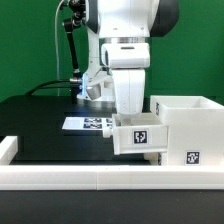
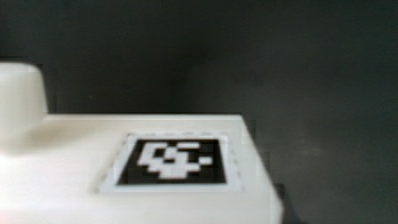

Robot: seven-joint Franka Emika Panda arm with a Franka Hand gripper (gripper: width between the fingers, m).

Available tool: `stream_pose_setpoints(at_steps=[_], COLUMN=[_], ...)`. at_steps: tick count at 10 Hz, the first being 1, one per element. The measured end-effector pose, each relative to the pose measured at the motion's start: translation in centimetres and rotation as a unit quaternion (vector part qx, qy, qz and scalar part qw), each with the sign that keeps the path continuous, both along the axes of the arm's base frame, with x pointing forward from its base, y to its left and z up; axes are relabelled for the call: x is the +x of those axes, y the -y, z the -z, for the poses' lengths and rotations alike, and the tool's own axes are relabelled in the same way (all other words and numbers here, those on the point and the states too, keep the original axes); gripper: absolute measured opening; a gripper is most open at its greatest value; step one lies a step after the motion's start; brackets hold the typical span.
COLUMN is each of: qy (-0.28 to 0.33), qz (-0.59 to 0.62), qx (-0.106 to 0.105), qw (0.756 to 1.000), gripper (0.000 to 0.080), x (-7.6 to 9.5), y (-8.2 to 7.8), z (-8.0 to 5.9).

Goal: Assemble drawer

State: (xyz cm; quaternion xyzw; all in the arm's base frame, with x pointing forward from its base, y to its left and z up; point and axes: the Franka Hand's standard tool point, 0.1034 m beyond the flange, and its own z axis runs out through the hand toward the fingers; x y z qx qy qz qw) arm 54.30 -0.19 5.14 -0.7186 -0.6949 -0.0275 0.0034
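A small white tray (image 1: 140, 137) with a square tag on its near face sticks out of the left side of the tall white shell (image 1: 188, 125), which also bears a tag. My gripper (image 1: 130, 121) comes down onto the tray's top edge from above. Its fingertips are hidden behind the tray, and it appears shut on it. In the wrist view the tray (image 2: 107, 150) fills the lower left very close up with one tag facing the camera, and no fingers show. A second tray is out of view.
Low white border rails run along the front (image 1: 90, 180) and the exterior view's left (image 1: 8, 150). The marker board (image 1: 88, 124) lies on the black table behind the gripper. A rounded white part (image 2: 18, 95) shows at the wrist view's edge.
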Motion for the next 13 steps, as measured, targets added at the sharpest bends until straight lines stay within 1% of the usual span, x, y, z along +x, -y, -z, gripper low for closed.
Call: stream_pose_setpoints(at_steps=[6,11,13], qy=[-0.002,-0.028,-0.027], qz=[-0.002,0.001,-0.005], qx=[-0.001,-0.005,-0.005], qw=[1.000,1.000,1.000], gripper=[0.0042,0.0042,0.0042], x=[-0.08,-0.32,-0.27], y=[-0.10,0.22,-0.28], z=[-0.01,-0.08,-0.11])
